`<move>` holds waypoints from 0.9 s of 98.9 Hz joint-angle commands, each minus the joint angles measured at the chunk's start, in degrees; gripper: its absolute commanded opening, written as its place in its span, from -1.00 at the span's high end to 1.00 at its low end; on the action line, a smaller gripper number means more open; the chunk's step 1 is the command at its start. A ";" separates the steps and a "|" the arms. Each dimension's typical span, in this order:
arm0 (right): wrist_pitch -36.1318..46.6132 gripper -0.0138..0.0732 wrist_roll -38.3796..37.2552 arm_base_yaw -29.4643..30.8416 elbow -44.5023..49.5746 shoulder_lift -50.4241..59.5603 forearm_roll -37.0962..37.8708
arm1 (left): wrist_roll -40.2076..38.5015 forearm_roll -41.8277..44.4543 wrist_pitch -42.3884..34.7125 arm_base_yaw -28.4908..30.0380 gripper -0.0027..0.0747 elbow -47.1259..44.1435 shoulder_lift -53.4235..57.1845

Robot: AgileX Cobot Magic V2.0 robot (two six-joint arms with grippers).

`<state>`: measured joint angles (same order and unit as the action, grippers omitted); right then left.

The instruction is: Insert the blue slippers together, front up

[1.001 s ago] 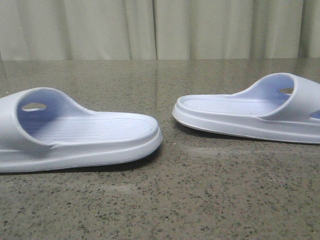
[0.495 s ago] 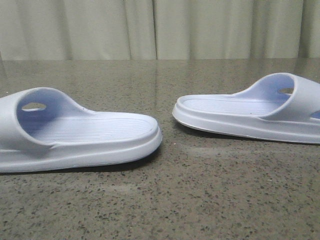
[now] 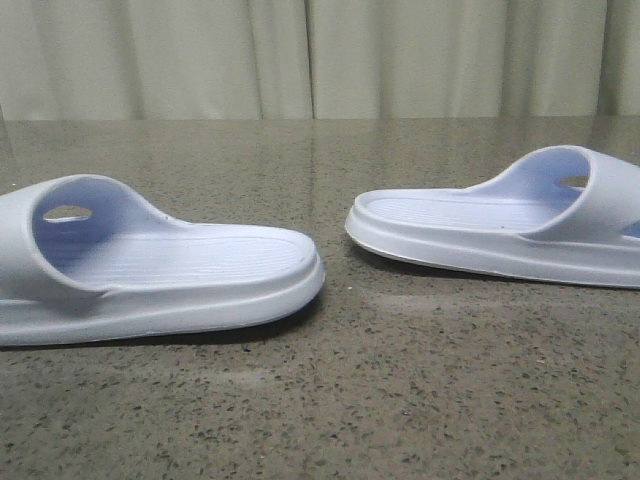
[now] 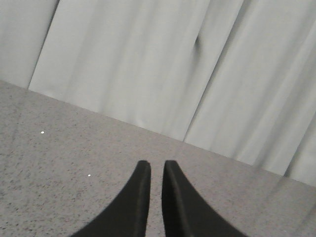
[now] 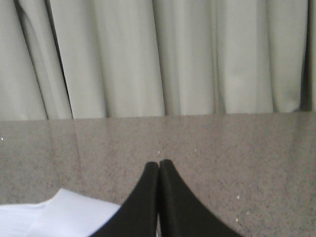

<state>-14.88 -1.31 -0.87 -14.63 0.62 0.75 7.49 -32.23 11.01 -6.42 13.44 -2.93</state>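
Two pale blue slippers lie flat on the speckled table, soles down. The left slipper [image 3: 160, 265] has its strap at the far left. The right slipper [image 3: 480, 230] has its strap at the far right, so their open ends face each other across a gap. Neither gripper shows in the front view. My left gripper [image 4: 157, 165] hangs over bare table, its fingers nearly together with a thin slit and nothing between them. My right gripper [image 5: 159, 163] is shut and empty. Part of a slipper [image 5: 59, 215] shows beside and below it.
The grey-brown speckled tabletop [image 3: 330, 400] runs back to a pale pleated curtain [image 3: 320, 60] along its far edge. Both slippers are cut off by the sides of the front view.
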 commanded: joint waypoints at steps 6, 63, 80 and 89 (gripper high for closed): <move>0.21 0.93 0.45 0.46 -8.20 -4.37 -0.08 | -0.52 -2.93 1.49 -0.03 0.89 8.88 -8.15; -15.21 0.82 0.45 0.46 -19.83 -17.47 -8.72 | -0.52 -9.63 15.95 -0.03 0.75 23.16 -31.60; -14.41 0.31 0.45 0.46 -19.83 -17.47 -10.38 | -0.42 -11.42 16.23 -0.03 0.03 23.16 -32.57; -13.13 -0.01 0.45 0.46 -19.83 -17.47 -11.14 | -0.42 -11.42 16.22 -0.03 -0.36 23.16 -32.57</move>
<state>-33.62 -1.31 -0.87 -32.48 -15.69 -9.37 7.49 -41.45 29.90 -6.42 34.47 -35.10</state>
